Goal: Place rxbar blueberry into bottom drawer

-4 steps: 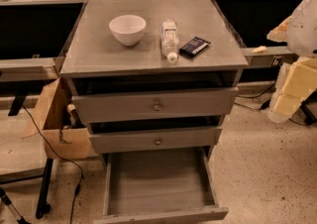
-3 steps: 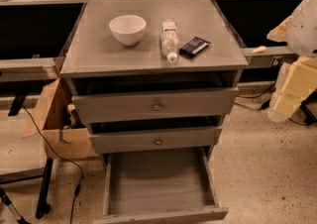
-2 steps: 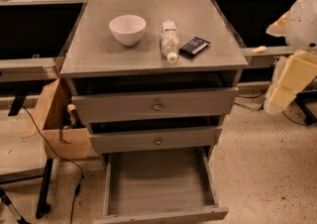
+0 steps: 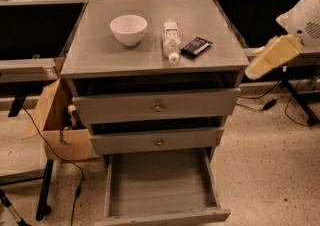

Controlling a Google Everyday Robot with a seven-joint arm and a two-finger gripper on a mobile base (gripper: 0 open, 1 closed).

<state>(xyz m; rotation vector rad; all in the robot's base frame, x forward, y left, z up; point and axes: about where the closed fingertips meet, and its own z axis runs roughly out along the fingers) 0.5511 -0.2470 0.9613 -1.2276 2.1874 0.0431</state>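
rxbar blueberry: upper middle of frame, flat on the table, just beside the bottle
bottom drawer: pulled open, lower middle
gripper: right edge, off the table corner, well apart from the rxbar blueberry; we cannot tell its grip state
risk: we judge a low reach could set the bottle rolling, or skid the flat wrapper away
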